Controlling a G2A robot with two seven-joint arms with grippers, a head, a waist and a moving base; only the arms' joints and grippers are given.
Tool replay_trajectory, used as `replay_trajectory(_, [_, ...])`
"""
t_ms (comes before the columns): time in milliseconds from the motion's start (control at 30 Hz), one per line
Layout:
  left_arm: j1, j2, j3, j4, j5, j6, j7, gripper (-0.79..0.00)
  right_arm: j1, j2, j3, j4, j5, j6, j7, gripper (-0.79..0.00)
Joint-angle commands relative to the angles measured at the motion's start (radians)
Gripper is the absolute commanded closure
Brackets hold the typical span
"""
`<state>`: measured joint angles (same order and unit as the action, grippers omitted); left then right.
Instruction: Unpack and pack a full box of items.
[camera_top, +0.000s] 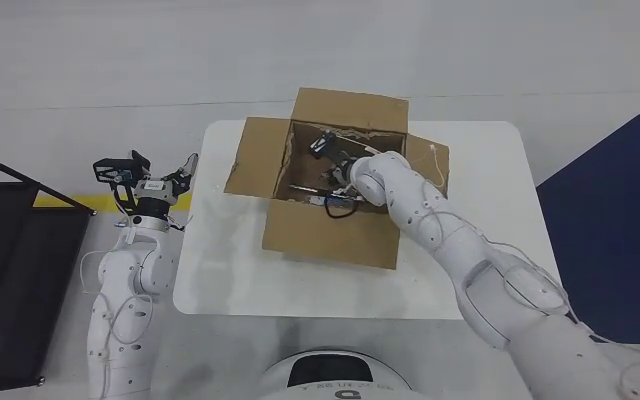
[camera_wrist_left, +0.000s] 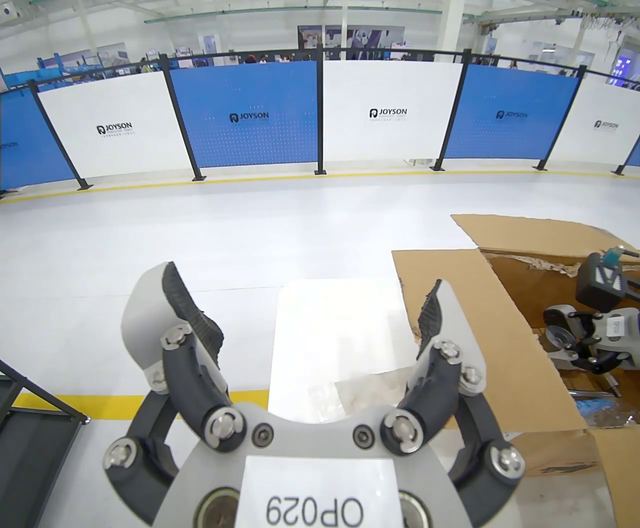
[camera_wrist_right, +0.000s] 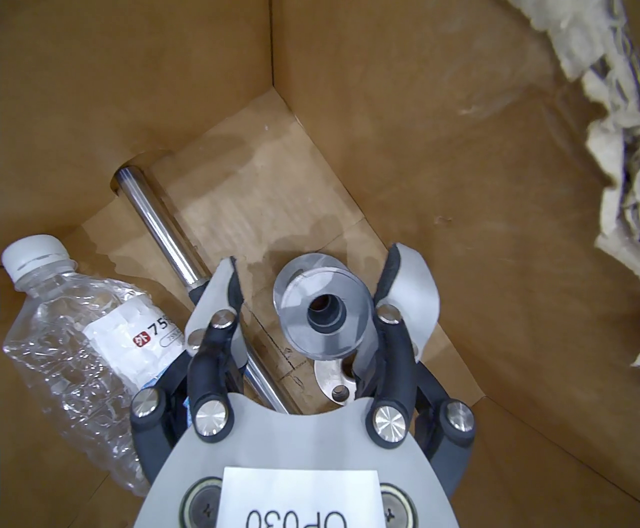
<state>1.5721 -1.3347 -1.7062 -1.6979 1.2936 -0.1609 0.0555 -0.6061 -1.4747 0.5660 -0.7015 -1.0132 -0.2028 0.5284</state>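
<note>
An open cardboard box (camera_top: 330, 238) stands on the white table (camera_top: 240, 285). My right gripper (camera_wrist_right: 312, 257) is down inside it, open, with one finger on each side of a metal flanged fitting (camera_wrist_right: 325, 312) that stands on the box floor. The left finger is clearly apart from the fitting; the right finger sits close beside it. A steel rod (camera_wrist_right: 160, 230) and a clear plastic bottle (camera_wrist_right: 75, 320) with a white cap lie next to it. From above, the right gripper (camera_top: 338, 185) is in the box's middle. My left gripper (camera_wrist_left: 305, 285) hangs open and holds nothing, just off the table's left edge (camera_top: 160, 170).
Torn, frayed cardboard runs along the box's rim. The box flaps (camera_wrist_left: 460, 325) are folded outward. A black rack (camera_top: 20, 260) stands on the floor left of the table. Bare table lies in front of the box.
</note>
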Motion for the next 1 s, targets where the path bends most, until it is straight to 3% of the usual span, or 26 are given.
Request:
replay_trajectory(0, [0.0, 0.0, 0.0, 0.0, 0.0, 0.0, 0.0, -0.785, 0.005, -0.007, -0.003, 0.013, -0.006, 0.002, 0.001, -0.132])
replay_trajectory(33, [0.0, 0.0, 0.0, 0.0, 0.0, 0.0, 0.0, -0.785, 0.006, -0.01, -0.003, 0.016, -0.007, 0.004, 0.0, 0.0])
replay_trajectory(233, [0.0, 0.0, 0.0, 0.0, 0.0, 0.0, 0.0, -0.785, -0.003, -0.007, 0.009, -0.051, -0.05, 0.007, -0.029, 0.0])
replay_trajectory(433, [0.0, 0.0, 0.0, 0.0, 0.0, 0.0, 0.0, -0.785, -0.103, 0.069, 0.132, -0.296, -0.109, 0.003, -0.107, 0.0])
replay_trajectory(567, [0.0, 0.0, 0.0, 0.0, 0.0, 0.0, 0.0, -0.785, -0.276, 0.155, 0.326, -0.586, -0.174, 0.037, -0.131, 0.0])
replay_trajectory(733, [0.0, 0.0, 0.0, 0.0, 0.0, 0.0, 0.0, -0.785, -0.615, 0.249, 0.68, -0.994, -0.254, 0.098, -0.135, 0.0])
replay_trajectory(867, [0.0, 0.0, 0.0, 0.0, 0.0, 0.0, 0.0, -0.785, -0.825, 0.278, 0.947, -1.139, -0.197, 0.167, -0.16, 0.0])
replay_trajectory(967, [0.0, 0.0, 0.0, 0.0, 0.0, 0.0, 0.0, -0.785, -0.924, 0.281, 1.045, -1.192, -0.148, 0.228, -0.157, 0.0])
